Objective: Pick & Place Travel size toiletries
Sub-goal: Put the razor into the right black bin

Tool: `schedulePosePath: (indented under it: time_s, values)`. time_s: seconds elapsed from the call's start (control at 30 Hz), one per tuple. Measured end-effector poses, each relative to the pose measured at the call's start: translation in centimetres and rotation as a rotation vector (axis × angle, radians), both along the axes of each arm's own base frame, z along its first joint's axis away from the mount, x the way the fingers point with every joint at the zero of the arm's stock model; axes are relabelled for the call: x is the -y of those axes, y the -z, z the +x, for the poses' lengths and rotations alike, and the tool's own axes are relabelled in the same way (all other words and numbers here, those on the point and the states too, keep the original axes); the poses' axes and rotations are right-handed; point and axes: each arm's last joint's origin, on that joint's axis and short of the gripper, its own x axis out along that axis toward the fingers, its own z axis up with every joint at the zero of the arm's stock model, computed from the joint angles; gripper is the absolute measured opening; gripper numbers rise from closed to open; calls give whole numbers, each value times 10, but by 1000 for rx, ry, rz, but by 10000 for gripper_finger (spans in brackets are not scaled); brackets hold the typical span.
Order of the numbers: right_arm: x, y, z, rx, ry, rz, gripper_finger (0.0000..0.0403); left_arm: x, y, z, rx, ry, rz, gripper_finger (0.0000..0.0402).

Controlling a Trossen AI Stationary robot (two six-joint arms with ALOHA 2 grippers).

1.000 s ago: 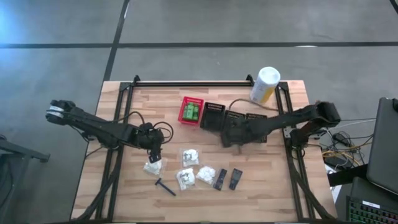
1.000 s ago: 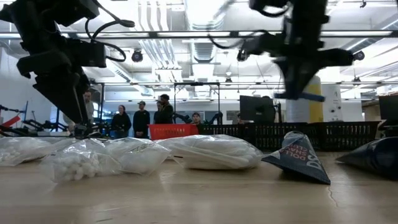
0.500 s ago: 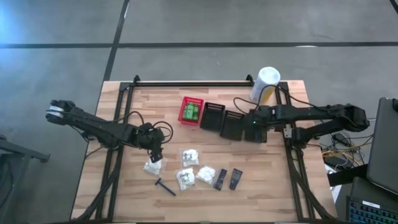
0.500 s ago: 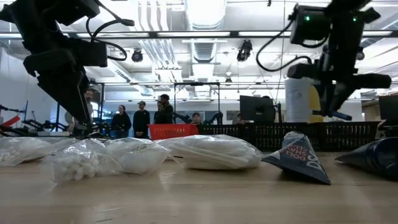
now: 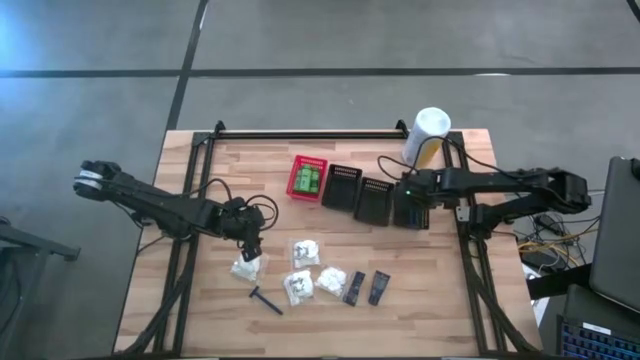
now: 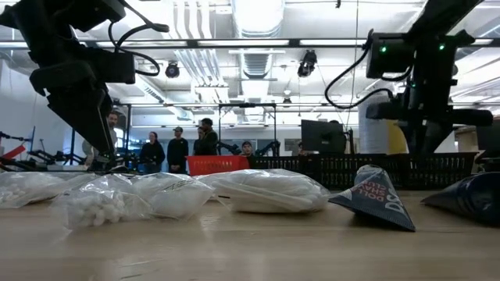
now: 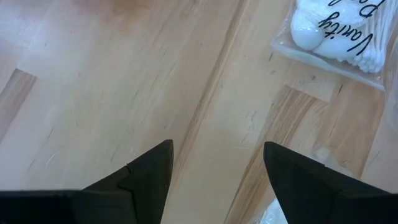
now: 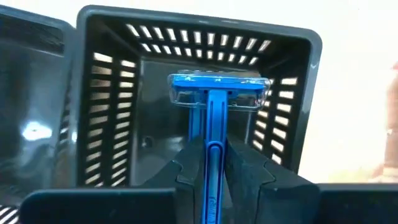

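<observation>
Right claw (image 8: 208,163) has swung over to the black basket (image 8: 112,118) just ahead of it, fingers clamped on the blue razor (image 8: 214,96): light, stiff, slippery; handle grip suits. Left claw (image 7: 214,171) gapes empty, pouch (image 7: 339,31) ahead.

Open lab hall, ceiling ducts (image 6: 250,58) (exposed), monitors (image 6: 322,136), onlookers (image 6: 178,148)

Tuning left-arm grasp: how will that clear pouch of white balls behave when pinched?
The pouch is thin crinkly film over loose cotton-like balls, so it is probably floppy and light. It may well sag and shift its contents. The open left pincer hovers over bare table beside it.
</observation>
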Motion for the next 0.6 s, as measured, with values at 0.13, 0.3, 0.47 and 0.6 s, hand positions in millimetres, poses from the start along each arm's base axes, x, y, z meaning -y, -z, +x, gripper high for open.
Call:
schedulePosePath:
  time_s: [0.13, 0.3, 0.47, 0.6]
  values:
    - [3, 6, 1, -38, -5, 8, 61, 0, 0, 0, -1, 1, -1, 255]
    - [4, 10, 4, -56, -26, 11, 96, 0, 0, 0, -1, 1, -2, 255]
    - [4, 7, 4, -35, -34, 3, 148, 0, 0, 0, -1, 1, -2, 255]
    - [1, 0, 3, 3, -48, -9, 188, 0, 0, 0, -1, 1, -2, 255]
